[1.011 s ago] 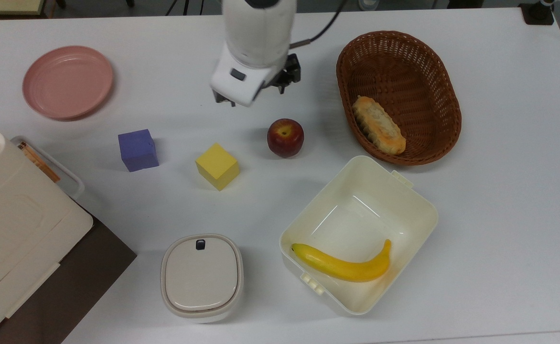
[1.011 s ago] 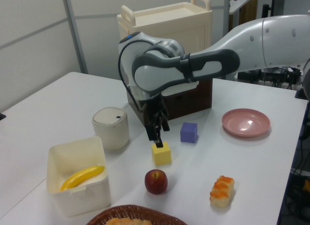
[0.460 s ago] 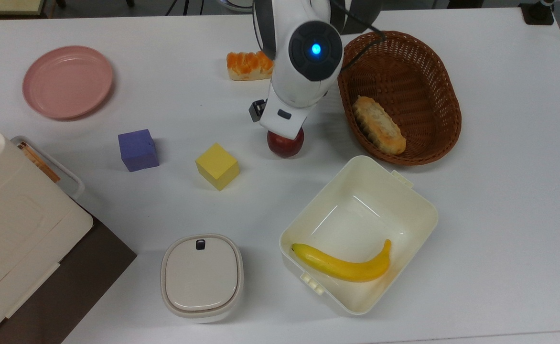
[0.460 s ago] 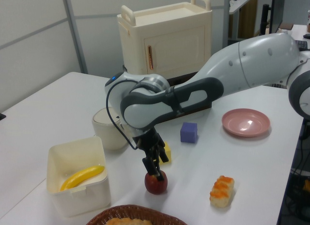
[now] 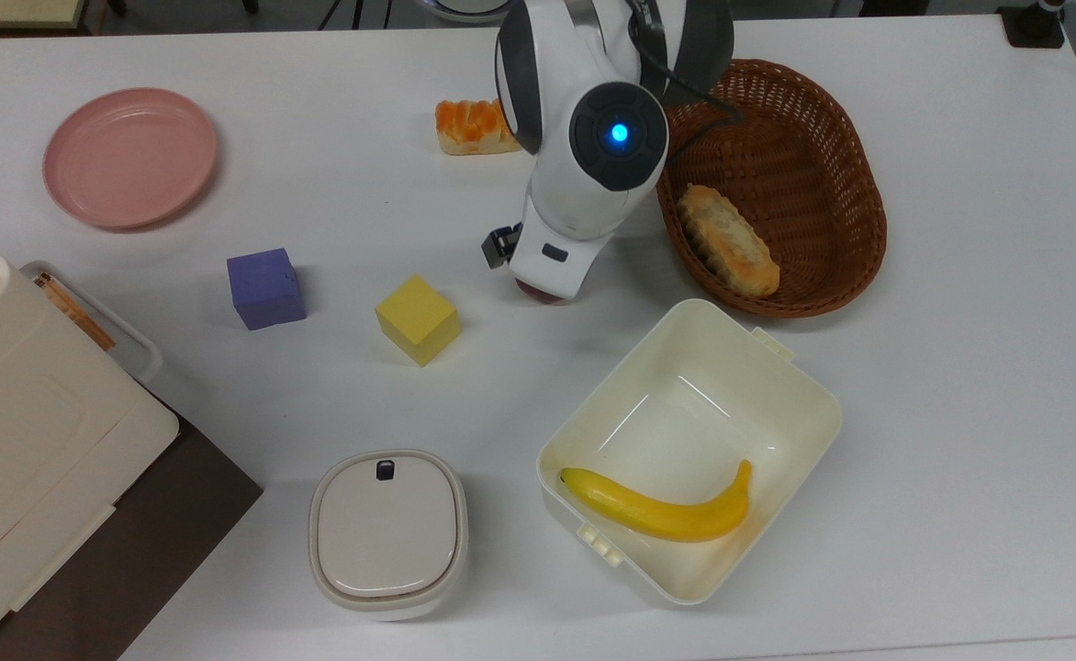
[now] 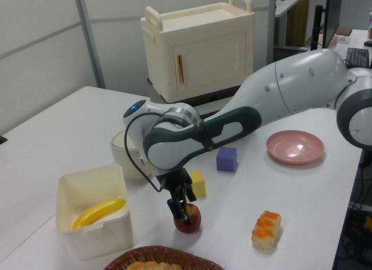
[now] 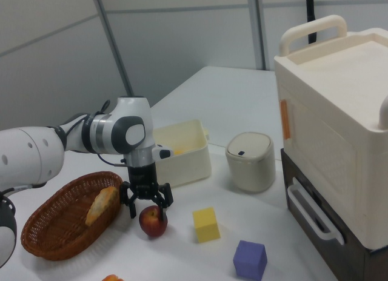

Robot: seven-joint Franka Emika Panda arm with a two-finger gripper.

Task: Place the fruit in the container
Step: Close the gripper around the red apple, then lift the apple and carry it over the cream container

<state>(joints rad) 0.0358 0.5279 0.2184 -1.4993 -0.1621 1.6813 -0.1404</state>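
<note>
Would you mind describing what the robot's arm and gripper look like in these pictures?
The arm has smooth glossy white shells with dark grey joint sections. A round dark cap carries a glowing blue light. A thin black cable loops beside the wrist. The two-finger gripper is black, below a white hand housing.

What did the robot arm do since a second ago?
The gripper moved a little sideways from high up near the apple and came down, fingers now open on either side of it. It has not lifted the apple. The apple, banana, tub and basket stayed put.
</note>
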